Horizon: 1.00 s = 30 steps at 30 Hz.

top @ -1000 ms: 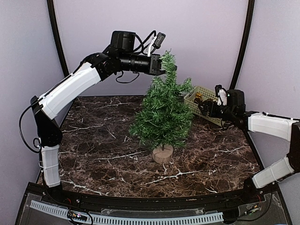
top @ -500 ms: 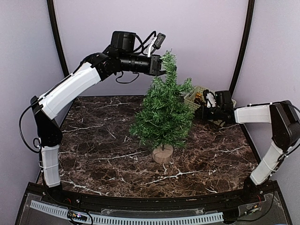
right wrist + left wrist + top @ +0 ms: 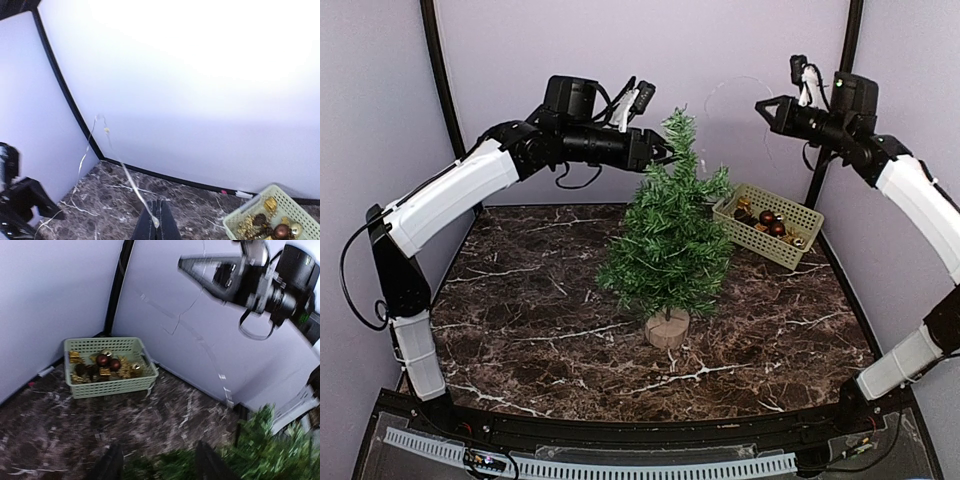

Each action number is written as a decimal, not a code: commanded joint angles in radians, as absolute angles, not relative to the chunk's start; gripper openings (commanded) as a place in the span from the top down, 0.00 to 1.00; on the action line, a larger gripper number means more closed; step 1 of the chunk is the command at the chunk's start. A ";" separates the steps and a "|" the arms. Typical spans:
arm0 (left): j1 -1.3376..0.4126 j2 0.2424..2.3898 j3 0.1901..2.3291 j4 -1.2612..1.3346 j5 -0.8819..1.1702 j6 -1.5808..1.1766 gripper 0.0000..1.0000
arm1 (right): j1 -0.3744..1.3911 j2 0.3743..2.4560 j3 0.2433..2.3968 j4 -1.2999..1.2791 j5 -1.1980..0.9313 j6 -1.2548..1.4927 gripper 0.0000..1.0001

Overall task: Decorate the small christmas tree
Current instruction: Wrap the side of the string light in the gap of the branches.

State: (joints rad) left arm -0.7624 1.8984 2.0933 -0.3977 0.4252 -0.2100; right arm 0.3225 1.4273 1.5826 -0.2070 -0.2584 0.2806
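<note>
The right gripper (image 3: 763, 106) is clenched on a thin wire strand (image 3: 129, 174) and is held high at the far right, above the basket (image 3: 752, 240). The strand rises from its fingertips and arcs to the left, but where it ends cannot be told. The left gripper (image 3: 658, 157) hangs just left of the tip of the small christmas tree (image 3: 670, 240). It is released, its fingers (image 3: 112, 466) standing apart with blurred green needles below them. The tree stands upright on its pale stump base (image 3: 667, 329) near the middle of the dark marble table (image 3: 520, 300). The basket sits to the far right of the tree and holds red and gold ornaments (image 3: 767, 218).
</note>
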 commanded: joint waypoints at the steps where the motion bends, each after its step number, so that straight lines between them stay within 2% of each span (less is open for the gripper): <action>1: -0.717 1.751 1.990 -0.323 0.363 -0.187 0.34 | 0.403 1.474 1.743 -0.380 -0.275 0.322 1.00; 2: -0.701 1.736 1.977 -0.315 0.354 -0.182 0.26 | 0.422 1.484 1.779 -0.388 -0.269 0.329 1.00; 7: -0.660 1.639 1.895 -0.286 0.366 -0.132 0.11 | 0.515 1.538 1.939 -0.410 -0.254 0.359 1.00; 13: -0.658 1.602 1.848 -0.160 0.580 -0.165 0.08 | 0.613 1.643 2.120 -0.482 -0.168 0.332 1.00; 18: -0.657 1.642 1.852 -0.013 0.746 -0.327 0.05 | 0.648 1.670 2.135 -0.484 -0.138 0.323 1.00; 23: -0.658 1.691 1.869 -0.006 0.746 -0.354 0.01 | 0.658 1.665 2.131 -0.481 -0.135 0.317 1.00; 30: -0.719 1.784 1.957 -0.030 0.749 -0.355 0.01 | 0.661 1.656 2.118 -0.477 -0.128 0.305 1.00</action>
